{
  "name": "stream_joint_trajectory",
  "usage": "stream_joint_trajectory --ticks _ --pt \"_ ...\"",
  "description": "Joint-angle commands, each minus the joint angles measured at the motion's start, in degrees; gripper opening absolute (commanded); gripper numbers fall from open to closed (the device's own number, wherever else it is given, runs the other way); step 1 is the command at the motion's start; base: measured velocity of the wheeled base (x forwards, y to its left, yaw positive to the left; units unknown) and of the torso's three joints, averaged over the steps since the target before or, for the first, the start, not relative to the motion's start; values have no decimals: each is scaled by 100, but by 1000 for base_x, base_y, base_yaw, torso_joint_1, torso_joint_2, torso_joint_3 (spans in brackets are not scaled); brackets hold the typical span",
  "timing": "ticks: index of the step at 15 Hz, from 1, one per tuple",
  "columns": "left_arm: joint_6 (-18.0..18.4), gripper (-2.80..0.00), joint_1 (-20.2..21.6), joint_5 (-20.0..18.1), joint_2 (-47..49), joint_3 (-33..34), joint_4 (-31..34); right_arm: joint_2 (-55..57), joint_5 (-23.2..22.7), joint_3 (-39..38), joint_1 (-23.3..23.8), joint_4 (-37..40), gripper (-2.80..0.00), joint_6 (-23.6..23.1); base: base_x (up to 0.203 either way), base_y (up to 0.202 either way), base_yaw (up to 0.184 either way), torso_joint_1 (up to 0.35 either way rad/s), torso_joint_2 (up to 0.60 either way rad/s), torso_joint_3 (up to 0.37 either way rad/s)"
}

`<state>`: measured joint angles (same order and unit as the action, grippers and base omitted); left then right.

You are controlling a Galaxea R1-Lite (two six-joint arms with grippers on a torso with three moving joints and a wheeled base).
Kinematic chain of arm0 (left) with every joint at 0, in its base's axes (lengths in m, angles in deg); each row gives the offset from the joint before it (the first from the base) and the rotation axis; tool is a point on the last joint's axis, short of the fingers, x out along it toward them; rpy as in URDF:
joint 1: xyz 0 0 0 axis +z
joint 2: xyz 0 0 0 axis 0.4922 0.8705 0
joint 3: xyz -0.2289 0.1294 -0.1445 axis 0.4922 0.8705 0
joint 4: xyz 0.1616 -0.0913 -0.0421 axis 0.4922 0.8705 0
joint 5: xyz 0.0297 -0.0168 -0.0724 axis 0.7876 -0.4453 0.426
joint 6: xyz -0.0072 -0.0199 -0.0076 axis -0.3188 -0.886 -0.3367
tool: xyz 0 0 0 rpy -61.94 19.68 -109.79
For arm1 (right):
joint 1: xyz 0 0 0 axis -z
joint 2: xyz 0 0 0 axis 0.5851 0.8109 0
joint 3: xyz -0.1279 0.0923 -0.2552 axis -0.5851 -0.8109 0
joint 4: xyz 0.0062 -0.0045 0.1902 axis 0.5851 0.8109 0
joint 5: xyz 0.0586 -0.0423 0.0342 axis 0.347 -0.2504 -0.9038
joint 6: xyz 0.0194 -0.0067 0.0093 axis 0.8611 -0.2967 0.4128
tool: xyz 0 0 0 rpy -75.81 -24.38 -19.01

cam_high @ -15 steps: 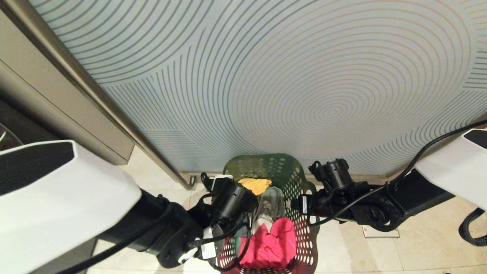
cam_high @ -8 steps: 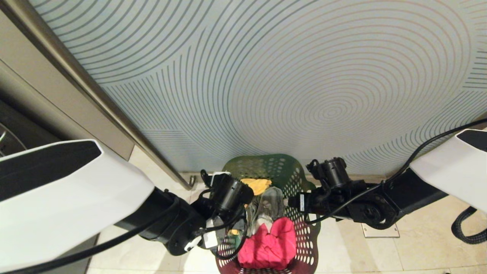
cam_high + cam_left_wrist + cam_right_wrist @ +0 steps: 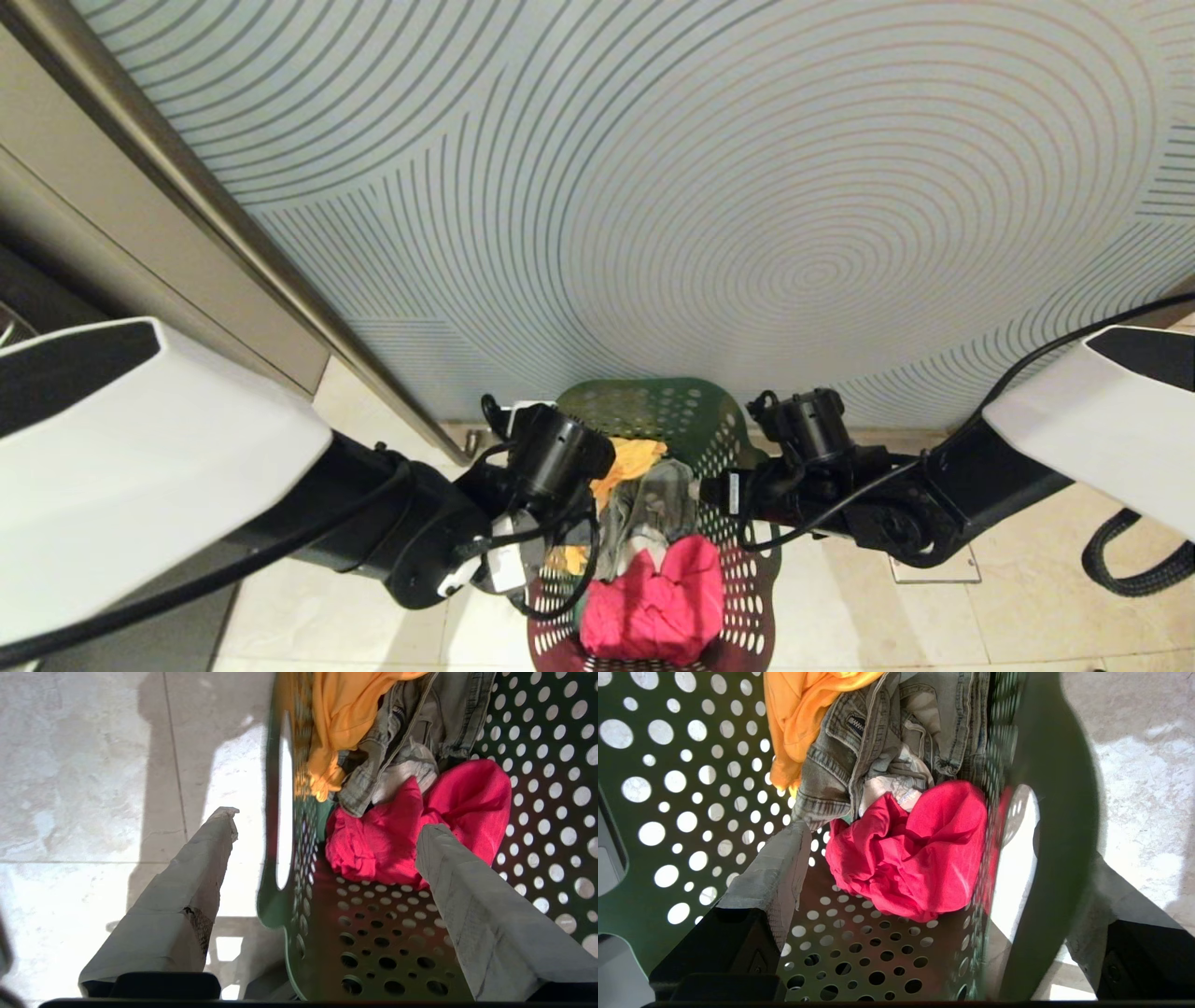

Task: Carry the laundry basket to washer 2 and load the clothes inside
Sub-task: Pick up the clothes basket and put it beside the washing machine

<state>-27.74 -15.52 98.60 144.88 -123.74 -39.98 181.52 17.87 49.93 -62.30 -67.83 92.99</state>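
Note:
The green perforated laundry basket [image 3: 653, 411] stands on the floor at the bottom centre of the head view. The clothes lie inside it: a mustard yellow one [image 3: 630, 460], a grey one [image 3: 653, 509] and a pink-red one [image 3: 658, 597]. My left gripper [image 3: 331, 821] is open and straddles the basket's left wall [image 3: 373, 933] by its handle cut-out, one finger [image 3: 205, 858] outside and one inside. On the opposite side, my right gripper [image 3: 920, 830] is open over the right rim [image 3: 1059, 812], one finger [image 3: 780, 858] inside and the other mostly hidden behind the rim. Washer 2 is out of view.
A frosted glass panel with curved lines [image 3: 747, 187] rises right behind the basket. A metal rail [image 3: 233, 215] and a beige panel [image 3: 112, 233] run along the left. Pale floor tiles [image 3: 1027, 597] lie to both sides, with a small floor plate [image 3: 929, 565] and a black hose [image 3: 1130, 569] at the right.
Both wrists have drawn in closer to the basket's sides, the left one shifting farther along its rim. More of the yellow garment shows. Both grippers stay open.

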Motion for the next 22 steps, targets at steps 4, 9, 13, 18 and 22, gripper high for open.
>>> stream_joint_trajectory --ticks 4,9,13,18,22 --pt "-23 0 27 22 -200 10 132 66 3 36 4 -26 0 7 0 0 0 0 0 0" --pt "-48 0 141 66 185 17 -61 190 -45 142 -1 -151 0 15 0 0 0 0 0 0" --pt "30 0 141 73 408 16 -419 208 -193 248 -5 -483 0 -2 0 0 0 0 0 0" --pt "40 0 150 65 510 16 -421 51 -295 282 -76 -423 0 25 0 0 0 0 0 0" --pt "40 0 229 49 598 0 -430 -183 -296 265 -256 -231 0 362 0 0 0 0 0 0"
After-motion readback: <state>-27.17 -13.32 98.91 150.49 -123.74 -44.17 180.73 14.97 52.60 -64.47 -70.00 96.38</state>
